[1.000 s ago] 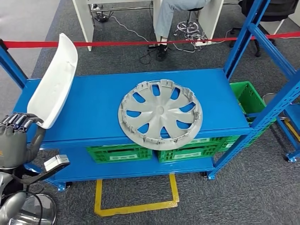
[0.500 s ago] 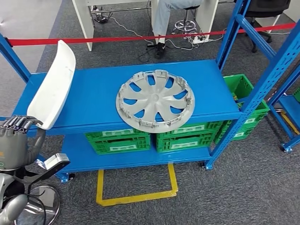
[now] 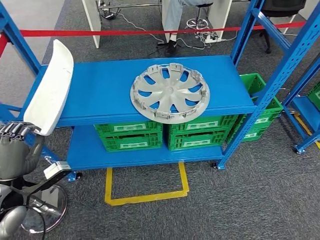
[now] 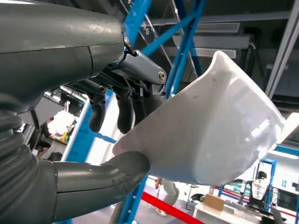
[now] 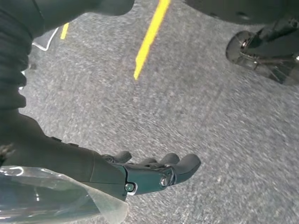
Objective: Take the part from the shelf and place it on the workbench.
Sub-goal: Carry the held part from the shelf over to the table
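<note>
While my left hand (image 3: 15,150) clamps the long white curved plastic part (image 3: 51,90) at nine o'clock, clear of the blue metal shelf (image 3: 105,90), carrying is under way; I next need the tabletop, unseen. My right hand (image 5: 155,175) hangs empty, fingers loosely apart.

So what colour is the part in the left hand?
White part, held by the left hand; clearest in the head view.

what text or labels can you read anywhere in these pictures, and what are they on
No text is legible.
White label strips on the green crates under the blue shelf: too small and blurred to read.
White part held in the left hand: no marking visible.
Grey wheel cover: no lettering readable.
Right hand: no marking readable.
</note>
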Tool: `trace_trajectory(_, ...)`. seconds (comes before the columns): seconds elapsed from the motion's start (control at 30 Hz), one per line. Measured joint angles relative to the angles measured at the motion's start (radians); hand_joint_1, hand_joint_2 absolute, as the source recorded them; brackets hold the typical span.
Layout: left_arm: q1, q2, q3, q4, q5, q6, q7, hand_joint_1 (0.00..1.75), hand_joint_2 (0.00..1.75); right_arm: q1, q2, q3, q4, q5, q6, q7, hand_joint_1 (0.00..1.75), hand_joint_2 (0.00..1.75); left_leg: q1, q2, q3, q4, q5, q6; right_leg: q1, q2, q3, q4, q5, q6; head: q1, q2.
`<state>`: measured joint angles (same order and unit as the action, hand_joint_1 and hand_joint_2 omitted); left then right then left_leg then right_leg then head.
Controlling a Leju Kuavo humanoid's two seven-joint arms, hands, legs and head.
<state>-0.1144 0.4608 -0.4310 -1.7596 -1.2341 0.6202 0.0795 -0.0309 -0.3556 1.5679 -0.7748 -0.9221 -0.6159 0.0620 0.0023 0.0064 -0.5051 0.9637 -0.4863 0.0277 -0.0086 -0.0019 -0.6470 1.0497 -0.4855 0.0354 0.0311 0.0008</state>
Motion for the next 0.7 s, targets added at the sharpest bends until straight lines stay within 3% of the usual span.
trace_trajectory(0.07, -0.001, -0.001, 0.001, 0.000, 0.000, 0.000, 0.001, 1.17, 1.75, 0.000, 0.000, 0.000, 0.000, -0.003, 0.000, -0.003, 0.00, 1.75, -0.002, 0.002, -0.031, 0.000, 0.025, 0.009, -0.002, 0.000, -0.032, 0.116, -0.103, 0.003, 0.001, 0.000)
trace_trajectory(0.1, 0.000, -0.001, 0.001, 0.000, 0.000, 0.000, 0.001, 1.17, 1.75, -0.001, 0.000, 0.000, 0.000, -0.005, 0.000, -0.005, 0.00, 1.75, -0.004, 0.002, -0.047, 0.001, 0.038, 0.010, -0.002, 0.000, -0.041, 0.179, -0.134, 0.004, 0.001, 0.000)
trace_trajectory(0.13, 0.000, -0.001, 0.001, 0.000, -0.001, 0.000, 0.001, 1.17, 1.75, -0.001, 0.000, 0.000, 0.000, -0.006, 0.001, -0.006, 0.00, 1.75, -0.007, 0.002, -0.063, 0.002, 0.050, 0.010, -0.002, 0.000, -0.042, 0.223, -0.140, 0.005, 0.001, 0.000)
trace_trajectory(0.17, 0.000, -0.001, 0.001, 0.000, -0.001, 0.000, 0.001, 1.17, 1.75, -0.001, 0.000, 0.000, 0.000, -0.007, 0.001, -0.006, 0.00, 1.75, -0.009, 0.002, -0.081, 0.003, 0.064, 0.009, -0.002, 0.000, -0.029, 0.240, -0.122, 0.005, 0.001, 0.000)
trace_trajectory(0.2, 0.000, -0.001, 0.001, 0.000, -0.001, 0.000, 0.002, 1.17, 1.75, -0.001, 0.000, 0.000, 0.000, -0.008, 0.001, -0.006, 0.00, 1.75, -0.010, 0.002, -0.097, 0.004, 0.076, 0.008, -0.002, 0.000, 0.002, 0.218, -0.089, 0.003, 0.001, 0.000)
trace_trajectory(0.23, 0.000, -0.001, 0.002, 0.000, -0.001, 0.000, 0.002, 1.17, 1.75, -0.002, -0.001, 0.000, 0.000, -0.008, 0.001, -0.006, 0.00, 1.75, -0.012, 0.002, -0.111, 0.006, 0.088, 0.006, -0.001, 0.000, 0.049, 0.165, -0.060, 0.000, 0.001, 0.000)
trace_trajectory(0.27, 0.000, -0.001, 0.003, 0.000, -0.002, -0.001, 0.003, 1.17, 1.75, -0.002, -0.001, 0.000, 0.000, -0.009, 0.001, -0.006, 0.00, 1.75, -0.014, 0.002, -0.124, 0.010, 0.098, 0.003, 0.000, 0.000, 0.111, 0.087, -0.050, -0.003, 0.001, 0.000)
trace_trajectory(0.3, 0.000, -0.001, 0.005, 0.000, -0.003, -0.001, 0.004, 1.17, 1.75, -0.003, -0.002, 0.000, 0.000, -0.009, 0.000, -0.006, 0.00, 1.75, -0.015, 0.002, -0.134, 0.014, 0.107, -0.001, 0.001, 0.001, 0.169, 0.007, -0.058, -0.007, 0.000, 0.000)
trace_trajectory(0.33, -0.001, 0.000, 0.008, 0.000, -0.004, -0.002, 0.005, 1.17, 1.75, -0.004, -0.003, -0.001, -0.001, -0.009, -0.002, -0.006, 0.00, 1.75, -0.016, 0.002, -0.140, 0.017, 0.117, -0.005, 0.003, 0.002, 0.206, -0.054, -0.074, -0.011, 0.000, 0.000)
trace_trajectory(0.37, -0.002, 0.000, 0.010, 0.000, -0.006, -0.003, 0.006, 1.17, 1.75, -0.004, -0.004, -0.001, -0.002, -0.009, -0.004, -0.006, 0.00, 1.75, -0.016, 0.003, -0.145, 0.018, 0.126, -0.011, 0.006, 0.002, 0.226, -0.091, -0.087, -0.016, -0.001, 0.000)
trace_trajectory(0.43, -0.001, 0.001, 0.013, 0.000, -0.009, -0.004, 0.009, 1.17, 1.75, -0.001, -0.005, -0.001, -0.007, -0.009, -0.009, -0.006, 0.00, 1.75, -0.013, 0.003, -0.153, 0.018, 0.139, -0.022, 0.007, 0.001, 0.210, -0.101, -0.080, -0.029, 0.000, 0.000)
trace_trajectory(0.47, 0.001, 0.002, 0.014, 0.000, -0.010, -0.004, 0.010, 1.17, 1.75, 0.001, -0.006, 0.000, -0.010, -0.010, -0.010, -0.006, 0.00, 1.75, -0.011, 0.001, -0.159, 0.027, 0.121, -0.029, 0.006, -0.001, 0.200, -0.100, -0.069, -0.038, 0.000, 0.000)
trace_trajectory(0.5, 0.003, 0.004, 0.015, 0.000, -0.010, -0.005, 0.011, 1.17, 1.75, 0.002, -0.007, 0.000, -0.012, -0.010, -0.010, -0.006, 0.00, 1.75, -0.009, 0.000, -0.169, 0.054, 0.083, -0.036, 0.004, -0.004, 0.188, -0.101, -0.057, -0.046, -0.002, 0.000)
trace_trajectory(0.57, 0.005, 0.006, 0.016, 0.000, -0.011, -0.005, 0.013, 1.17, 1.75, 0.002, -0.007, 0.000, -0.014, -0.010, -0.011, -0.006, 0.00, 1.75, -0.003, -0.001, -0.192, 0.168, -0.031, -0.048, 0.003, -0.007, 0.166, -0.099, -0.033, -0.054, -0.004, 0.000)
trace_trajectory(0.6, 0.006, 0.006, 0.016, 0.000, -0.011, -0.005, 0.014, 1.17, 1.75, 0.001, -0.007, 0.000, -0.015, -0.010, -0.011, -0.006, 0.00, 1.75, 0.000, -0.001, -0.201, 0.237, -0.072, -0.053, 0.004, -0.008, 0.153, -0.096, -0.021, -0.055, -0.005, 0.000)
trace_trajectory(0.63, 0.006, 0.006, 0.016, 0.000, -0.011, -0.005, 0.015, 1.17, 1.75, 0.001, -0.007, 0.000, -0.016, -0.010, -0.012, -0.006, 0.00, 1.75, 0.002, -0.001, -0.203, 0.291, -0.090, -0.056, 0.004, -0.008, 0.139, -0.093, -0.010, -0.054, -0.005, 0.000)
trace_trajectory(0.67, 0.007, 0.006, 0.016, 0.000, -0.011, -0.005, 0.016, 1.17, 1.75, 0.002, -0.007, 0.000, -0.018, -0.010, -0.014, -0.006, 0.00, 1.75, 0.004, -0.001, -0.192, 0.315, -0.082, -0.058, 0.004, -0.008, 0.122, -0.088, 0.000, -0.053, -0.005, 0.000)
trace_trajectory(0.7, 0.008, 0.006, 0.016, 0.000, -0.011, -0.006, 0.017, 1.17, 1.75, 0.002, -0.007, 0.000, -0.019, -0.010, -0.016, -0.006, 0.00, 1.75, 0.005, -0.001, -0.167, 0.304, -0.059, -0.058, 0.004, -0.008, 0.105, -0.083, 0.008, -0.051, -0.005, 0.000)
